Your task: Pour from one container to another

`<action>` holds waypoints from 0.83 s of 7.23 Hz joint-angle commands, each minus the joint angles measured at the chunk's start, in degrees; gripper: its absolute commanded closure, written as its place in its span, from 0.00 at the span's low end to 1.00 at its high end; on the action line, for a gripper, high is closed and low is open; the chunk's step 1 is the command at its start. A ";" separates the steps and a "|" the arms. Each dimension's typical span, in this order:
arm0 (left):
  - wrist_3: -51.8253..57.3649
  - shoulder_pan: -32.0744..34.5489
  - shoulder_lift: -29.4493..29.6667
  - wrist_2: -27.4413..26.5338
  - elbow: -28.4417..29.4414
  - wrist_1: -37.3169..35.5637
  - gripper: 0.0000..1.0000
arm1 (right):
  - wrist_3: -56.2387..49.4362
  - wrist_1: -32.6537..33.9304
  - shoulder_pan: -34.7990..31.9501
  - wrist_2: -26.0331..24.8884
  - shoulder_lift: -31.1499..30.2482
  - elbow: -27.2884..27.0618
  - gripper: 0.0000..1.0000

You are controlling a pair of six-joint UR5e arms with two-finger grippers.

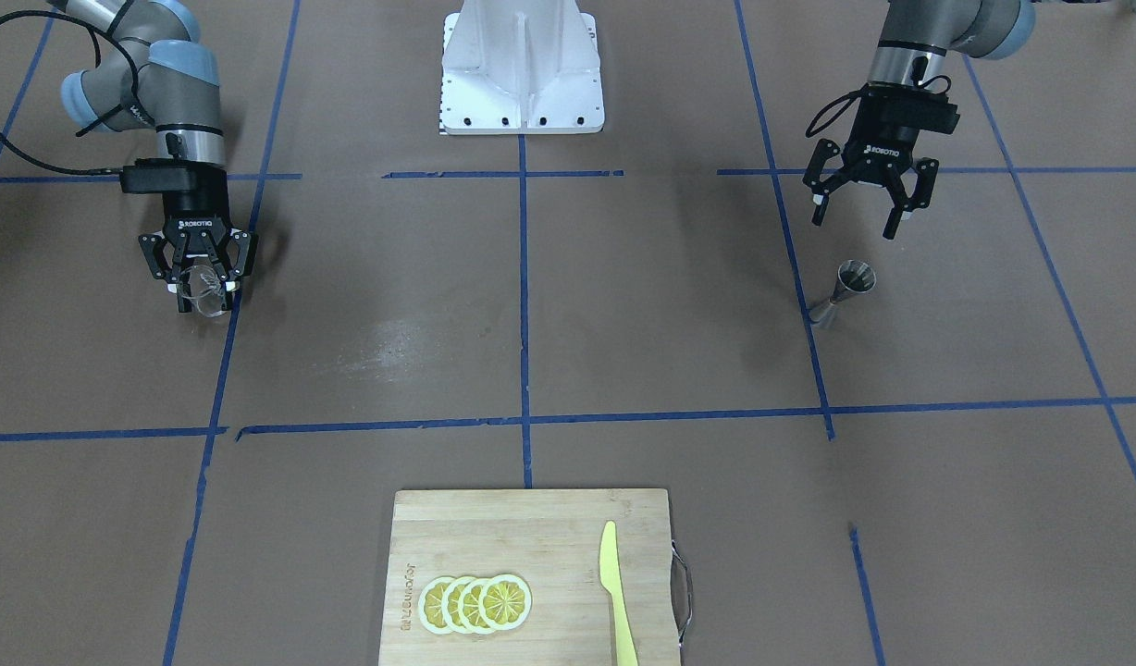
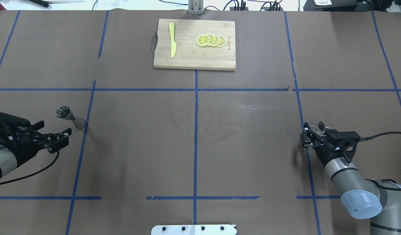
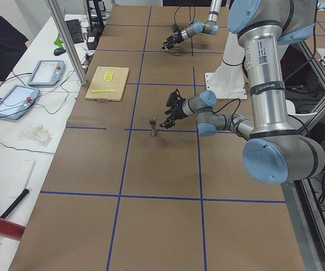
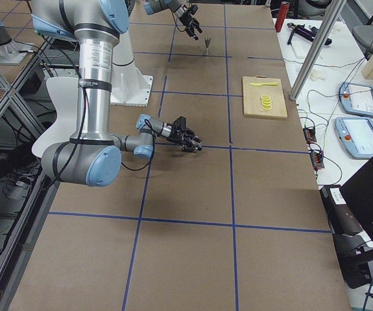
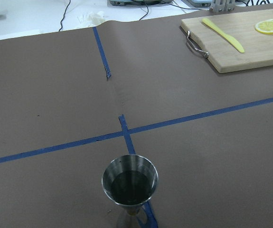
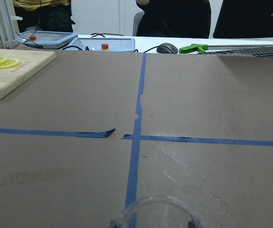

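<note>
The counter is covered in brown paper and marked into squares with blue tape. The robot's white base plate sits at the middle of its near edge.

The right hand has its 2 fingers closed in on a clear glass, gripping it by the sides. It is low over the counter on the robot's right, beside a tape line. The right wrist view shows only the glass rim along its bottom edge. I cannot tell whether the glass rests on the paper.

The left hand is spread wide with nothing in it, and hangs on the robot's left side. Just beyond its fingertips, away from the robot and not touching them, a metal jigger stands upright with its foot right by a tape line.

At the far edge from the robot, well apart from both hands, lies a wooden cutting board. It carries 4 overlapping lemon slices and a yellow knife.
</note>
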State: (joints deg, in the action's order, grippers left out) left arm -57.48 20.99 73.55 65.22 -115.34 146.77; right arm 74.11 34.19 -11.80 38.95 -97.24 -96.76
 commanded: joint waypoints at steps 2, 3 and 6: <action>0.00 0.02 0.01 0.00 0.03 -0.08 0.00 | -0.02 0.00 0.02 -0.01 0.12 -0.09 0.16; 0.00 0.02 0.01 0.00 0.03 -0.08 0.00 | 0.06 -0.09 0.02 -0.10 0.12 -0.36 0.00; 0.00 0.02 0.10 0.00 -0.06 -0.08 0.00 | -0.02 0.00 -0.07 0.07 0.03 -0.53 0.00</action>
State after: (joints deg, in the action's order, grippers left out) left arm -57.48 21.00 73.62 65.21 -115.42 146.75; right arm 74.12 34.18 -11.83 38.98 -97.13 -97.24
